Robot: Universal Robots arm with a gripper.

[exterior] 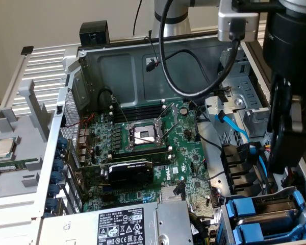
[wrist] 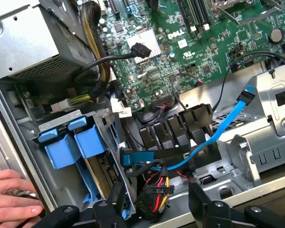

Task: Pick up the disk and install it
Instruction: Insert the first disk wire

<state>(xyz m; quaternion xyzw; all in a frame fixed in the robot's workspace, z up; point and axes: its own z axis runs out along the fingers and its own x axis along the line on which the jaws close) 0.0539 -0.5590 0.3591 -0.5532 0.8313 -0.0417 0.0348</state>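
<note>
Black fingers of your pincer (wrist: 156,194) stand spread wide, pinching nothing. Just beside them, two blue-framed disks (wrist: 90,141) sit slotted side by side in the drive cage (wrist: 115,156); a hand (wrist: 12,199) rests nearby.

Person's hand (wrist: 12,199) partly off the edge

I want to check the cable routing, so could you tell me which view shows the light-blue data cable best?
The wrist view: the light-blue data cable shows along most of its length, connector included. The exterior view catches a shorter stretch of it, beside the metal drive cage.
</note>
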